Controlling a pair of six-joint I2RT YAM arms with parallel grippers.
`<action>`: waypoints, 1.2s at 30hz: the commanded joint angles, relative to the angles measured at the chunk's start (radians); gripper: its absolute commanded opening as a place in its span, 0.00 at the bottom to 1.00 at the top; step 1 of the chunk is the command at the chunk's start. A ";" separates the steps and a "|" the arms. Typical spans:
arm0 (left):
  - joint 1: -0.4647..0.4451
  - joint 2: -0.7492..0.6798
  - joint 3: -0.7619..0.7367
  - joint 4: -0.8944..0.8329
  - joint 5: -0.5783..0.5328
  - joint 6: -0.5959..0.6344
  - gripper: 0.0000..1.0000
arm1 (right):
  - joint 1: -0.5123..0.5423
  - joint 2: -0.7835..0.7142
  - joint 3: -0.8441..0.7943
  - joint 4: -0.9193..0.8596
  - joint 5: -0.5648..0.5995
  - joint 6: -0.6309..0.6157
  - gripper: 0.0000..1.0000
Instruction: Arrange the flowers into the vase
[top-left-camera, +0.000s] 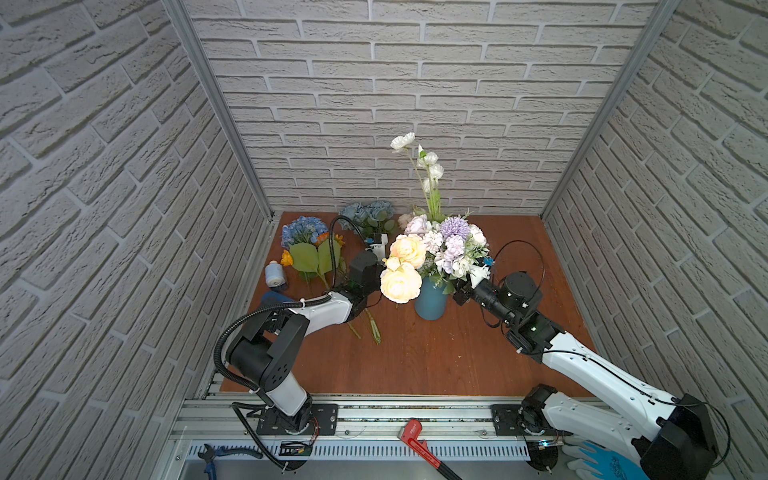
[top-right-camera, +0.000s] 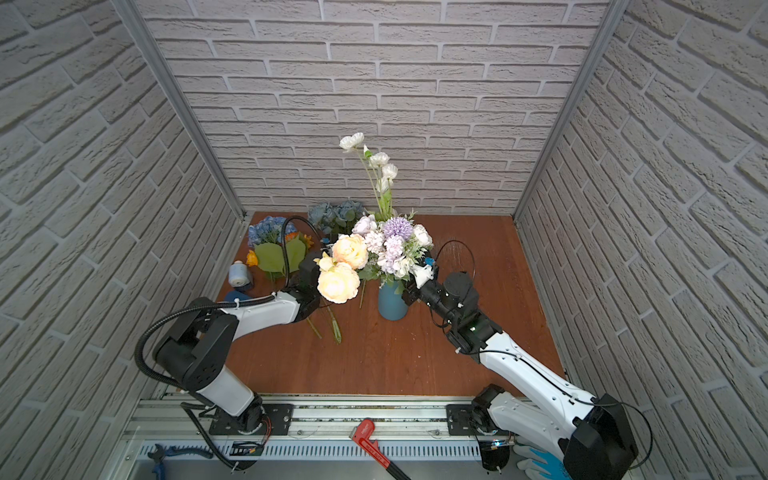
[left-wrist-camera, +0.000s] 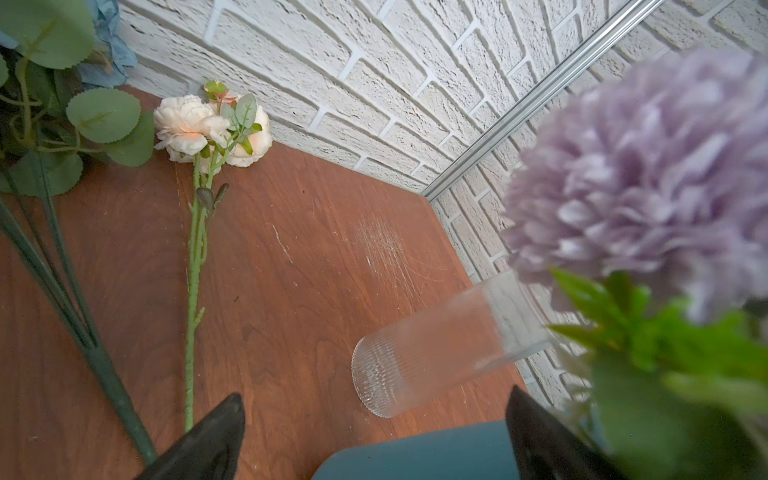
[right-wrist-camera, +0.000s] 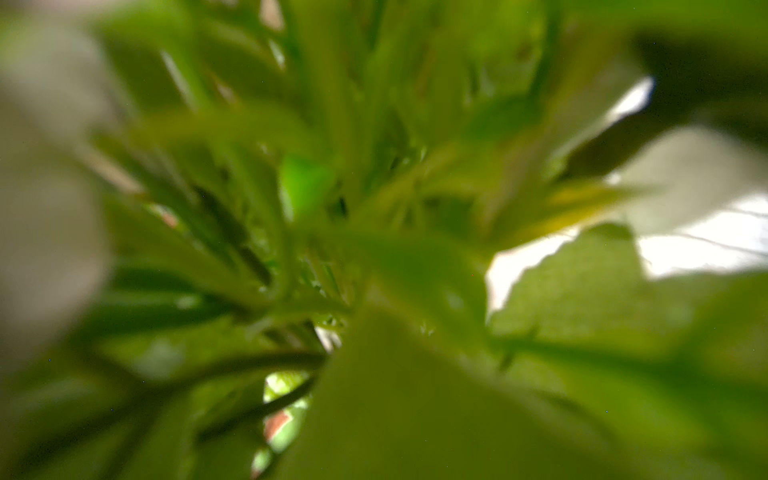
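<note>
Far left on the wooden table (top-left-camera: 415, 365) there's a pale blue spool (top-left-camera: 274, 274), then the blue hydrangea (top-left-camera: 303, 230) lying flat with some orange flowers (top-left-camera: 286, 258) tucked by its big leaves. The dusty-blue roses (top-left-camera: 368, 214) are back near the wall. Next over, the left gripper (left-wrist-camera: 376, 395) is spread wide with nothing in it. In its wrist view the blue vase (left-wrist-camera: 415, 453) shows between the fingers (left-wrist-camera: 208, 440), with a spare cream-peach rose stem (left-wrist-camera: 208, 129) flat on the table and a clear ribbed glass (left-wrist-camera: 436, 345) by the wall. Some loose green stems (top-left-camera: 370, 324) lie in front of that arm.

Middle of the table in both top views, the vase stands upright. It holds lilac-white clusters (top-left-camera: 455, 228) and tall white buds (top-left-camera: 428, 160) sticking way up. The big cream-peach roses (top-left-camera: 401, 282) hang off the bunch's left side, can't tell if their stem is actually in the vase. The right gripper (top-left-camera: 457, 296) is closed and pushed into the leaves just right of the vase mouth. Its wrist view is just green blur, so no idea if it's pinching a stem
</note>
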 joint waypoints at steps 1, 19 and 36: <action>-0.001 -0.028 -0.011 0.069 0.004 0.002 0.97 | 0.023 -0.041 -0.022 -0.018 0.040 -0.001 0.06; -0.003 -0.035 -0.012 0.056 -0.004 0.006 0.97 | 0.032 0.035 -0.108 -0.004 0.053 -0.037 0.06; -0.001 -0.045 -0.004 0.036 -0.002 0.021 0.97 | 0.044 -0.078 -0.061 -0.114 0.073 -0.024 0.36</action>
